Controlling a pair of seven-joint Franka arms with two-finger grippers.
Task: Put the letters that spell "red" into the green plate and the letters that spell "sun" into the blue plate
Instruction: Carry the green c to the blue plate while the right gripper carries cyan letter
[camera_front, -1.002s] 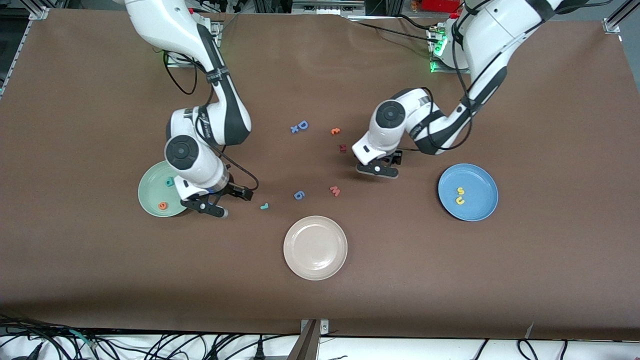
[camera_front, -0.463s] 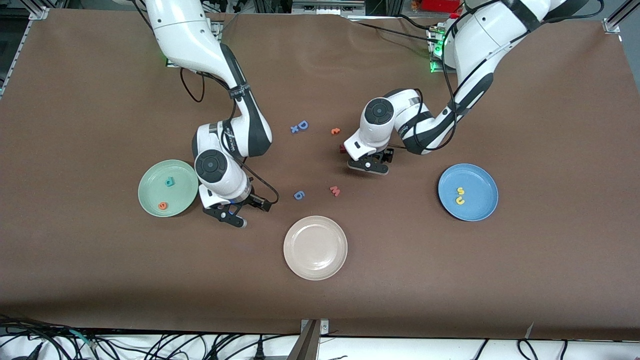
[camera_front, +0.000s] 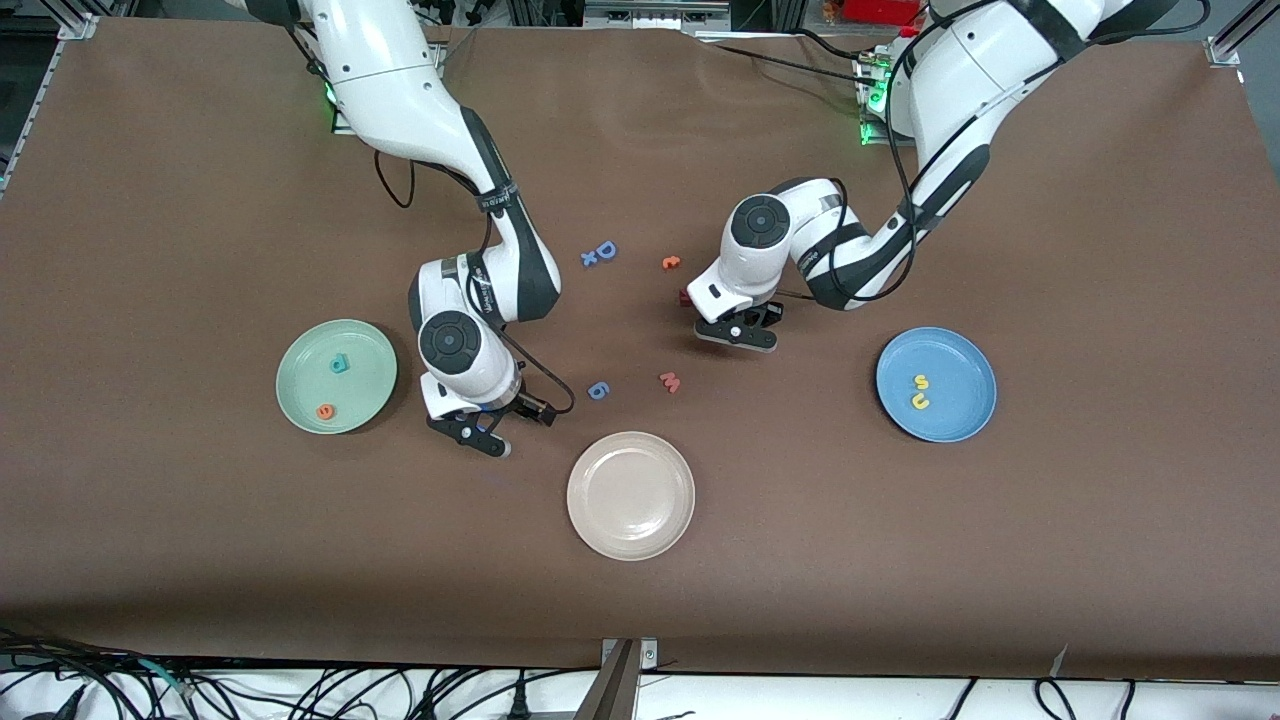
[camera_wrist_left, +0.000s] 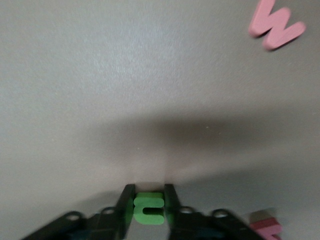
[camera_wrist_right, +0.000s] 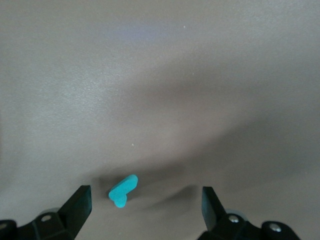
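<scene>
**Two letters left, one at each gripper**

The green letter (camera_wrist_left: 148, 209) sits pinched between the pressed-in jaws of the left gripper (camera_front: 738, 337); the left wrist view shows both fingers (camera_wrist_left: 124, 206) flat against its sides, low at the table, so the grip looks made for lifting. It is hidden under the gripper in the front view. It reads as the "n" that "sun" lacks: the blue plate (camera_front: 965, 351), toward the left arm's end of the table, holds two yellow letters (camera_front: 920, 392) only.

The teal letter (camera_wrist_right: 123, 190) lies on the table between the widely spread jaws of the right gripper (camera_front: 479, 435), not yet touched; the fingers straddle it, probably to close on it next. The arm covers it in the front view. It would be the "r", since the green plate (camera_front: 300, 352), toward the right arm's end, already holds a teal letter (camera_front: 340, 364) and an orange letter (camera_front: 325, 411).

The rest lies loose between the arms: a pink letter (camera_front: 670, 381) and a blue figure (camera_front: 597, 390) nearer the camera, an orange letter (camera_front: 671, 262) and a large blue D (camera_front: 605, 250) farther. A dark red letter (camera_front: 685, 296) peeks out beside the left gripper, half covered. The cream plate (camera_front: 590, 520) stands nearest the camera.
</scene>
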